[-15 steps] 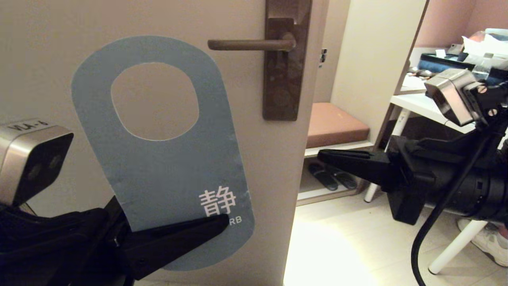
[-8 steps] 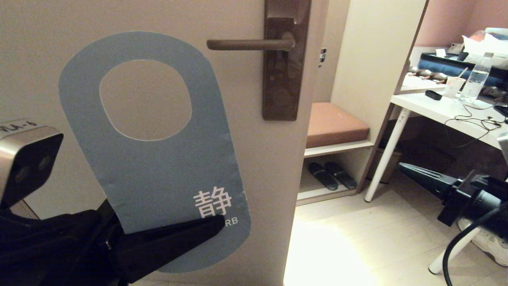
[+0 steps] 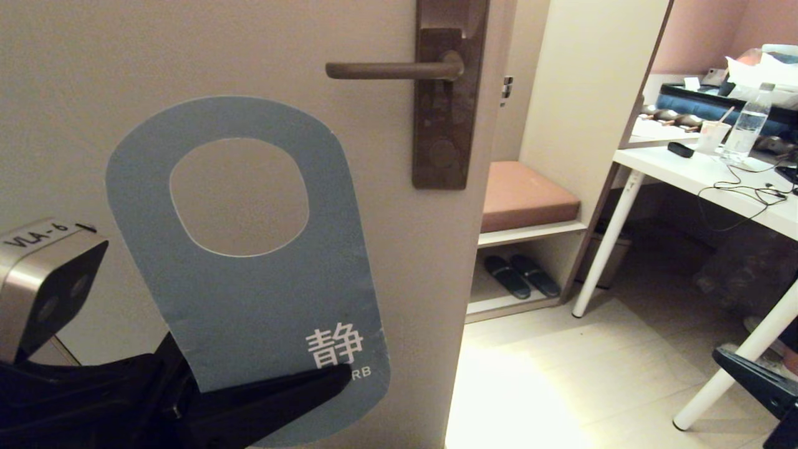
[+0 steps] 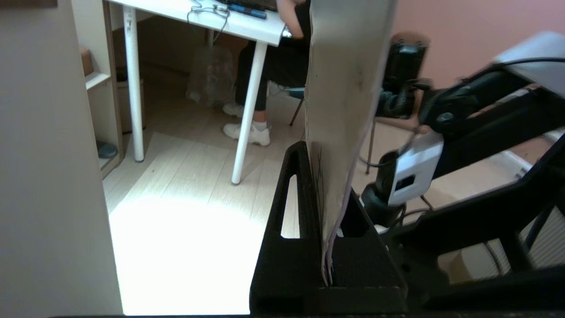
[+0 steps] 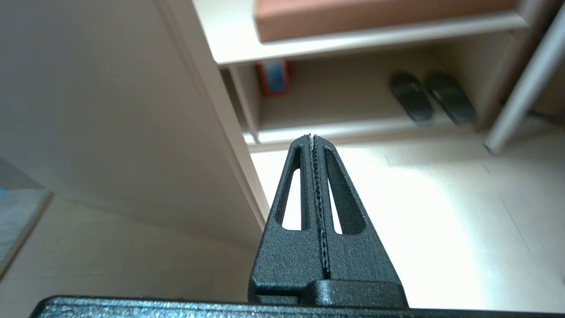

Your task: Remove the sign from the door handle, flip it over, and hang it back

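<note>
Head view: sign [image 3: 249, 299] below door handle [image 3: 386, 70]; slippers [image 3: 520, 275] shelved right.

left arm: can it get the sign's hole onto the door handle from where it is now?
Probably yes. The left gripper grips the sign by its lower end, hole uppermost, blue side out. The door handle is bare, its free tip nearest the sign, nothing between them. The right gripper is low and away.
</note>
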Tool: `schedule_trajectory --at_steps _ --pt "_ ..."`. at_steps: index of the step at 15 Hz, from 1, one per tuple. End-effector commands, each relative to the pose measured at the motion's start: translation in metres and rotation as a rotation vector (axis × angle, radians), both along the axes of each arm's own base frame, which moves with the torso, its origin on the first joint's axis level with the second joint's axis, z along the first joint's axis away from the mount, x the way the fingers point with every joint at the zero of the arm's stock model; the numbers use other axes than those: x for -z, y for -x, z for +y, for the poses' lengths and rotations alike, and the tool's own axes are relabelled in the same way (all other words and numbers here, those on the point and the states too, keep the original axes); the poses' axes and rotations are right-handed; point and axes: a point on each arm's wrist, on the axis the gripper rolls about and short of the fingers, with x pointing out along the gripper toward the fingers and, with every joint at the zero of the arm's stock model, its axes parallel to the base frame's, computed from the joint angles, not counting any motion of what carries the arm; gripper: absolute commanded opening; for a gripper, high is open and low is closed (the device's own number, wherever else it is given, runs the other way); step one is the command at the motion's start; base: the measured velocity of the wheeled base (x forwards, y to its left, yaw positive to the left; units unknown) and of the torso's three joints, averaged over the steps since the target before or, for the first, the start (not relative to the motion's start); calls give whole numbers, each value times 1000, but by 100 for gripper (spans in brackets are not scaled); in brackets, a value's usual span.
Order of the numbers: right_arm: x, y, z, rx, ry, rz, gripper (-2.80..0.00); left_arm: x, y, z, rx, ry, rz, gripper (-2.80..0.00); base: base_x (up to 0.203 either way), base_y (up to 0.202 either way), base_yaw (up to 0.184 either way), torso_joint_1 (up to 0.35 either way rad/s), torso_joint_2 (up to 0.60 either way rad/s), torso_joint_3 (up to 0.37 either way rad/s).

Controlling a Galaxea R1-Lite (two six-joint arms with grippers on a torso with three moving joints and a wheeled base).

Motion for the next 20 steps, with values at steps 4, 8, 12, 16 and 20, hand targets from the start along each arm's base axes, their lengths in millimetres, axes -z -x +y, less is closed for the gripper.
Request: schedule_trajectory --at_steps 4,8,12,16,20 --pt "18 60 2 35 37 -13 -280 0 2 1 6 3 -12 -280 0 0 0 0 0 0" --pt "41 81 -1 202 132 88 -280 0 2 1 6 2 -11 -280 0 0 0 0 0 0" --pt "47 92 -2 165 139 52 -280 -2 3 4 -5 12 -21 -280 0 0 0 0 0 0" --pt "48 99 -2 189 127 -39 -280 -2 -1 5 -50 10 -22 -280 0 0 0 0 0 0" --pt "49 105 -2 208 119 -114 -280 -1 -14 18 -170 -9 -50 -280 0 0 0 0 0 0"
